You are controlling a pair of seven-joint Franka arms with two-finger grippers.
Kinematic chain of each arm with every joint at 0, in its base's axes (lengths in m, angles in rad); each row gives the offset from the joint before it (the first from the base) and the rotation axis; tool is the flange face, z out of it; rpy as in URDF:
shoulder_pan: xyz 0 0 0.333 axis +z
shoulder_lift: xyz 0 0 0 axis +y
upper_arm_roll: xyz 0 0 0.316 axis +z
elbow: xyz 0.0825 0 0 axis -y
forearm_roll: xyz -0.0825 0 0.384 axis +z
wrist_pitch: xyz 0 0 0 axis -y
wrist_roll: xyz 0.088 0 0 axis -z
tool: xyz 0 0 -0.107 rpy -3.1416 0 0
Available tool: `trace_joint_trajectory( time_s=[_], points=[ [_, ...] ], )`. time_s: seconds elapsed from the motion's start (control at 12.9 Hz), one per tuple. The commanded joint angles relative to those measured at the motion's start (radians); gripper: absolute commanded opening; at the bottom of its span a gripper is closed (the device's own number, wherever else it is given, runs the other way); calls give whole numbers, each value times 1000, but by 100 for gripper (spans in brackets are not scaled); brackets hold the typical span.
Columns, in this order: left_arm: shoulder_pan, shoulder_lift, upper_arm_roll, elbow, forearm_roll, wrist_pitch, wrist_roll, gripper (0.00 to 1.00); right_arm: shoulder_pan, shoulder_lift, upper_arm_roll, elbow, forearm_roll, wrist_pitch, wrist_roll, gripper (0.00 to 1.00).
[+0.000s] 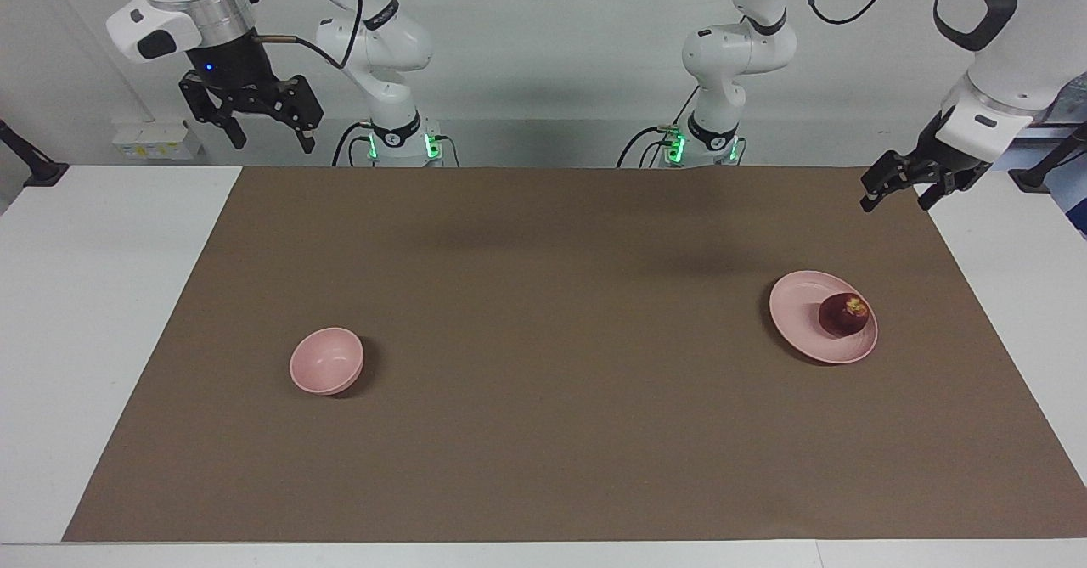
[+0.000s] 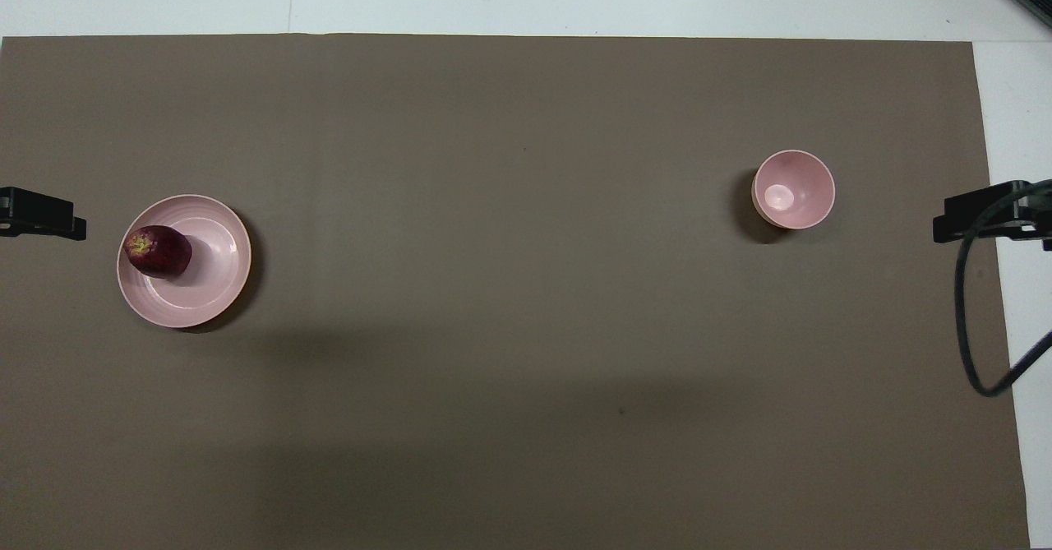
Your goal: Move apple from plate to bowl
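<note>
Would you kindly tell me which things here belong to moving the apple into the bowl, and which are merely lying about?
Belong to the job:
- apple, on the plate
- plate
- bowl, empty

Merely there:
- brown mat under everything
- cable at the right arm's end

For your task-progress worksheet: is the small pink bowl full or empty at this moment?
Empty. The overhead view shows the bowl's bare pink bottom, and the apple sits on the plate.

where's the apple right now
The apple sits on the pink plate, on the part toward the left arm's end of the table, on the brown mat; the bowl stands apart toward the right arm's end.
</note>
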Motion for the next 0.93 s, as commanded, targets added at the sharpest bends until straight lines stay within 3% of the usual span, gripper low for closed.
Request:
trace_joint_trajectory(
  time_s=[0.0, 0.31, 0.54, 0.86],
  points=[
    [27, -15, -6, -112, -2, 124, 14, 100, -13, 6, 4, 17, 21, -15, -19, 100],
    [59, 22, -6, -234, -2, 302, 83, 100, -13, 6, 4, 17, 21, -16, -19, 100],
    [59, 108, -6, -254, 0, 394, 90, 100, -13, 6, 4, 17, 21, -16, -19, 100],
    [58, 168, -6, -326, -2, 529, 90, 100, -13, 6, 4, 17, 21, -15, -19, 100]
  ],
)
